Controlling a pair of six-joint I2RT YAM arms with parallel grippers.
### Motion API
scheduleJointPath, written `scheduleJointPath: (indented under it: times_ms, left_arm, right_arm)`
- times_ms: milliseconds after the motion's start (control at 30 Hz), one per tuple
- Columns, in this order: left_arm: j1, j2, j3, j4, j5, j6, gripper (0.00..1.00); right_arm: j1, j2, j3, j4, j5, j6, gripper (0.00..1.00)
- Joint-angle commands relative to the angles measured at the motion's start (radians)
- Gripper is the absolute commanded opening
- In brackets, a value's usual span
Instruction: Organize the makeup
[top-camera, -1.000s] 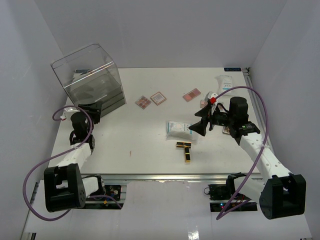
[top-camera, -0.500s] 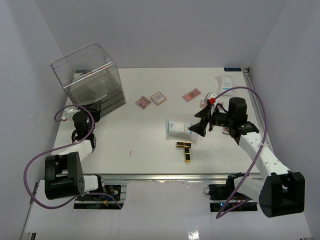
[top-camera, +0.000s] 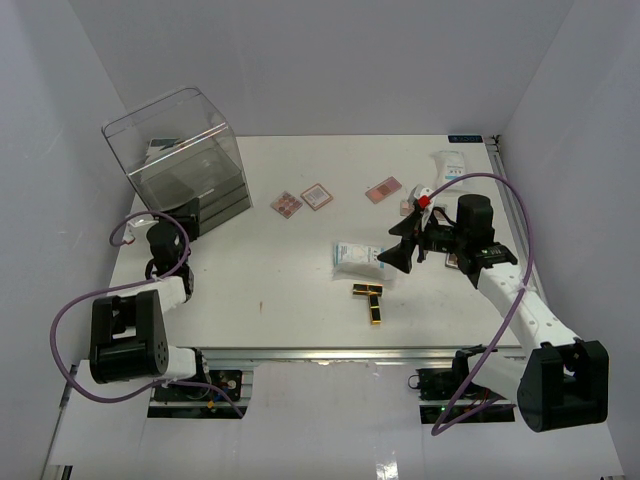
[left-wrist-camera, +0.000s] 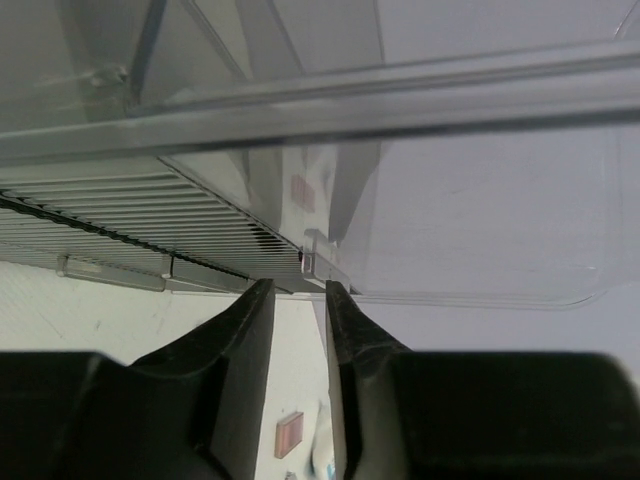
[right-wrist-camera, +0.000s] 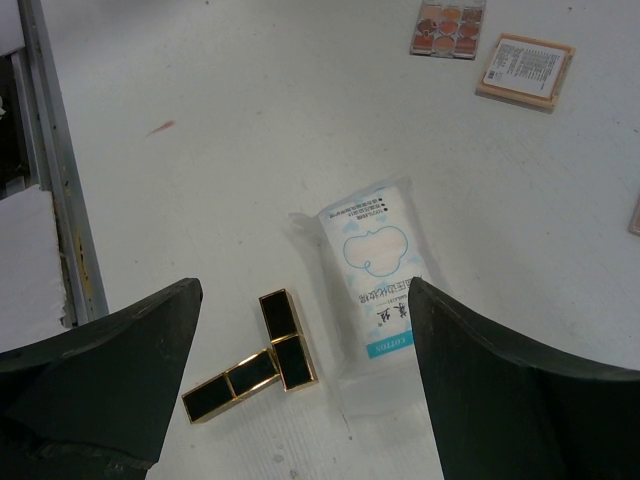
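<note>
- Right tool (top-camera: 398, 252): black fingers spread wide apart, holding nothing, hovering over the bench (top-camera: 270, 270) above the near sachet (right-wrist-camera: 375, 280).
- Left tool (left-wrist-camera: 298, 295): black fingers drawn almost together with only a thin slit between them. Nothing shows in the slit. The tips sit just below a small clear tab on the lower edge of the clear box (top-camera: 175, 150).
- Near sachet: soft white plastic, glossy and crinkled, with a pale blue cloud print. It lies flat near the bench centre.
- Second sachet (top-camera: 448, 165): same white-blue plastic, at the far right corner, well apart from the first.
- Lipstick tubes (right-wrist-camera: 288, 338) and (right-wrist-camera: 232, 385): slim, square-sectioned, black with gold edges. They touch in a rough T, just beside the near sachet.
- Palettes: one square with colour pans showing (right-wrist-camera: 448, 15); one square showing a printed label in a pink-brown frame (right-wrist-camera: 524, 68); a third, pink-brown (top-camera: 383, 189), further right. All are thin, rigid and flat, in the far half of the bench.
- Clear box: hard transparent plastic with rounded corners, at the far left; ribbed panel visible low on it in the left wrist view.
- Bench: matte white with a small reddish mark; metal rail (top-camera: 330, 352) along the near edge.
- Room: plain pale walls on three sides.
</note>
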Motion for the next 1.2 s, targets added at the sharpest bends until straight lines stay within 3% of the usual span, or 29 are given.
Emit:
scheduleJointPath:
  times_ms: [0, 333, 567, 700, 967, 1167]
  left_arm:
    - [0.002, 0.023, 0.027, 0.039, -0.032, -0.026, 0.35]
    - [0.002, 0.055, 0.041, 0.071, -0.047, -0.030, 0.28]
    - [0.002, 0.070, 0.025, 0.118, -0.027, -0.039, 0.07]
    - [0.002, 0.054, 0.004, 0.144, 0.017, -0.044, 0.01]
    - [0.002, -0.113, -0.056, 0.098, 0.101, -0.031, 0.00]
    - [0.002, -0.226, -0.097, 0.050, 0.147, -0.026, 0.00]
  right_arm:
    - [-0.007, 0.004, 0.001, 0.022, -0.027, -0.013, 0.90]
    - [-0.011, 0.007, -0.001, 0.021, -0.033, -0.015, 0.90]
    - [-0.011, 0.019, -0.002, 0.020, -0.070, -0.013, 0.90]
    - [0.002, 0.048, 0.002, 0.016, -0.126, 0.005, 0.90]
    - [0.166, 0.210, 0.210, -0.063, -0.045, -0.029, 0.90]
    - [0.298, 0.439, 0.475, -0.057, -0.036, 0.104, 0.90]
